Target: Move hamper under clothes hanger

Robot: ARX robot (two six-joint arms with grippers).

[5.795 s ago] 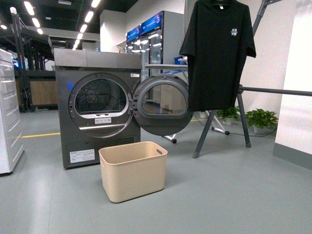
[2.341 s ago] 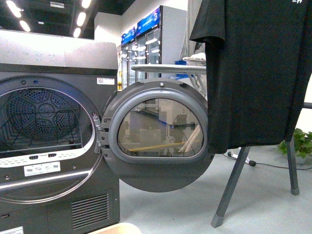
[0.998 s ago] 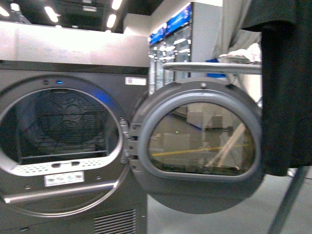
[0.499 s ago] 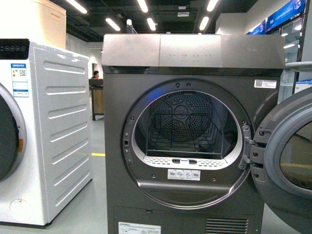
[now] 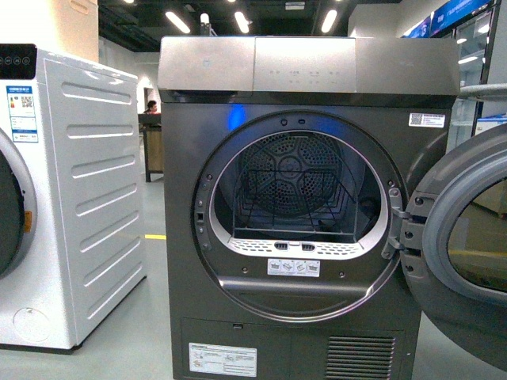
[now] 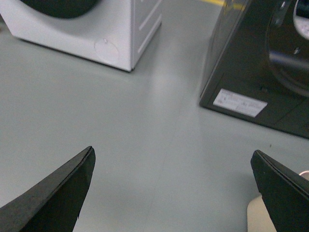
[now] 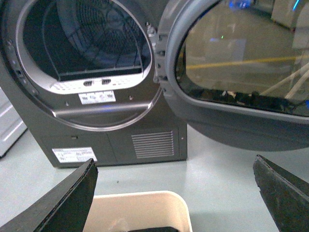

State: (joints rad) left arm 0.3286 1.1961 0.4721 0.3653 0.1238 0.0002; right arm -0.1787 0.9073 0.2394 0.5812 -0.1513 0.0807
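Observation:
The hamper [image 7: 135, 210] is a beige tub showing only its far rim, a rounded corner and part of its inside in the right wrist view, on the floor in front of the grey dryer. Something dark lies inside it. My right gripper [image 7: 175, 158] is open above that rim, its fingers spread wide on either side, touching nothing. In the left wrist view one beige corner of the hamper [image 6: 255, 220] shows beside the black finger. My left gripper [image 6: 172, 151] is open over bare floor. The clothes hanger is out of view, and the front view shows neither the hamper nor a gripper.
The grey dryer [image 5: 301, 198] fills the front view, close ahead, with its round door [image 5: 467, 253] swung open to the right. A white washing machine [image 5: 71, 198] stands to its left with a strip of grey floor [image 6: 145, 121] between them.
The front view has closed in on the dryer and swung left. The black T-shirt and the rack legs have left the picture, and the white machine has come in. The hamper dropped below the view.

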